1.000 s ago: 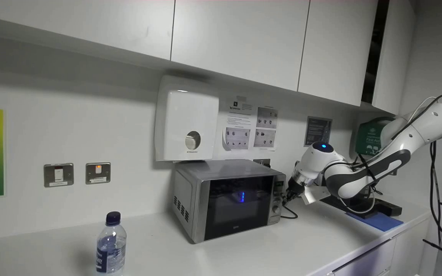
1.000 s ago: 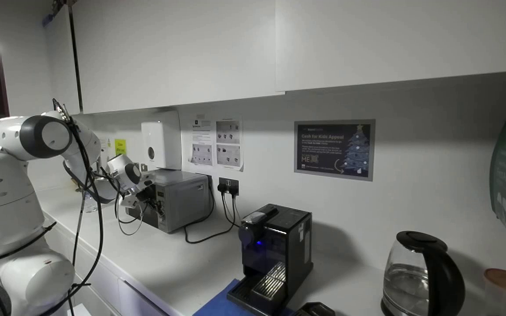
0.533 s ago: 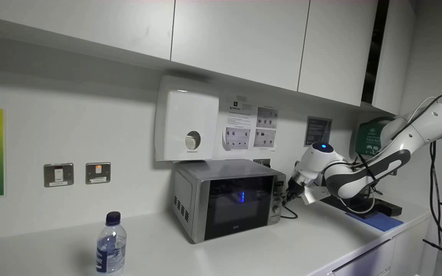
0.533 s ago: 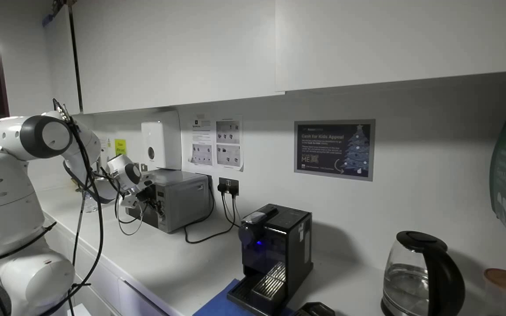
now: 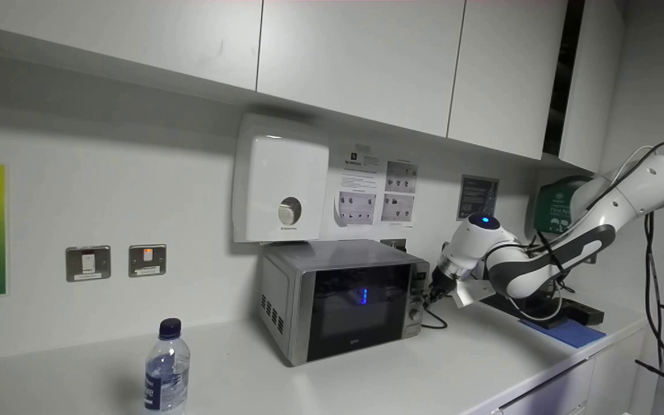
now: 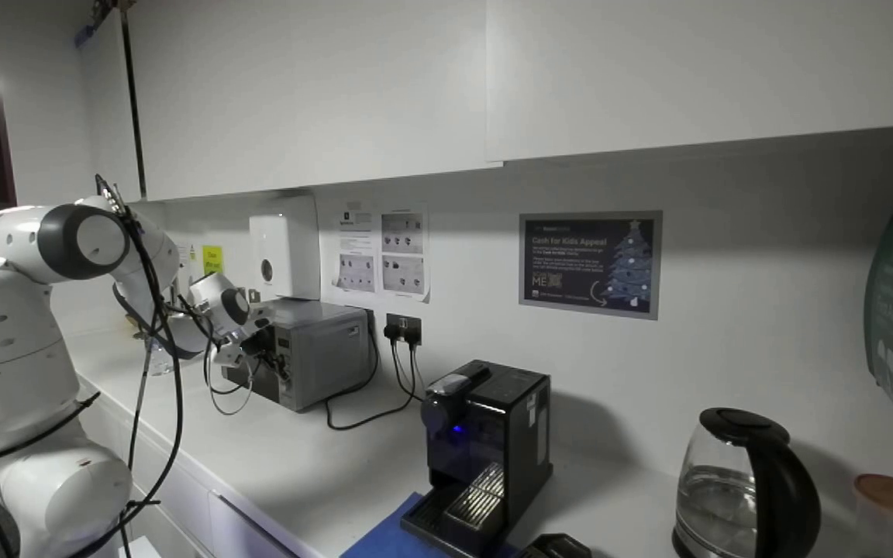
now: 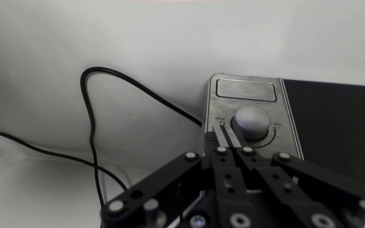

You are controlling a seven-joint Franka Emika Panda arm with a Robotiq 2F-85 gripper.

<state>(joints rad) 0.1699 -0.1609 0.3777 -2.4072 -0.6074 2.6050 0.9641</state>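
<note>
My gripper [image 7: 223,126] has its two black fingers drawn together, with light pads side by side and nothing seen between them. The fingertips stand over the control panel of the silver microwave [image 5: 361,311], just beside its round knob [image 7: 252,122]. I cannot tell whether they touch the panel. The rectangular button [image 7: 246,90] lies past the knob in the wrist view. The gripper also shows at the microwave's panel side in both exterior views [image 5: 427,301] [image 6: 282,368]. The microwave door is shut. The panel part under the fingers is hidden.
Black cables [image 7: 90,104] lie on the counter beside the microwave. A coffee machine [image 6: 528,434] on a blue mat and a glass kettle [image 6: 714,496] stand farther along. A water bottle [image 5: 168,369] stands at the opposite end. Wall cabinets [image 5: 361,57] hang above.
The arm's upper links have shifted very slightly. The gripper stays at the microwave panel, and nothing else has visibly moved.
</note>
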